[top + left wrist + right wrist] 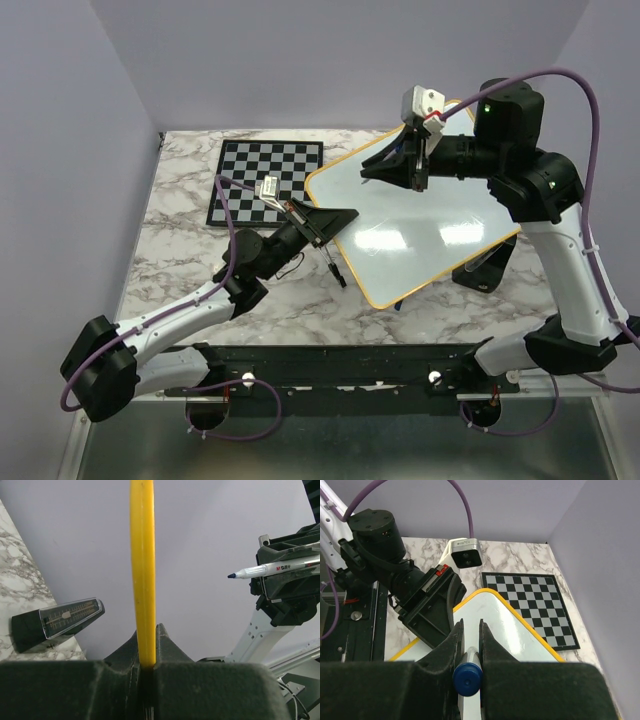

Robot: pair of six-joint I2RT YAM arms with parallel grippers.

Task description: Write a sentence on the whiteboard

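The whiteboard, white with a yellow frame, is tilted up off the table, and no sentence shows on its face. My left gripper is shut on its left edge. In the left wrist view the yellow frame runs straight up from between the jaws of the left gripper. My right gripper hovers over the board's far left corner, shut on a white marker whose blue tip is uncapped and off the surface. In the right wrist view the marker's blue end sits between the jaws of the right gripper, above the whiteboard.
A black-and-white chessboard lies flat at the back left, next to the whiteboard's corner. A black wedge-shaped object stands under the board's right side. A small black piece lies on the marble table below the left gripper.
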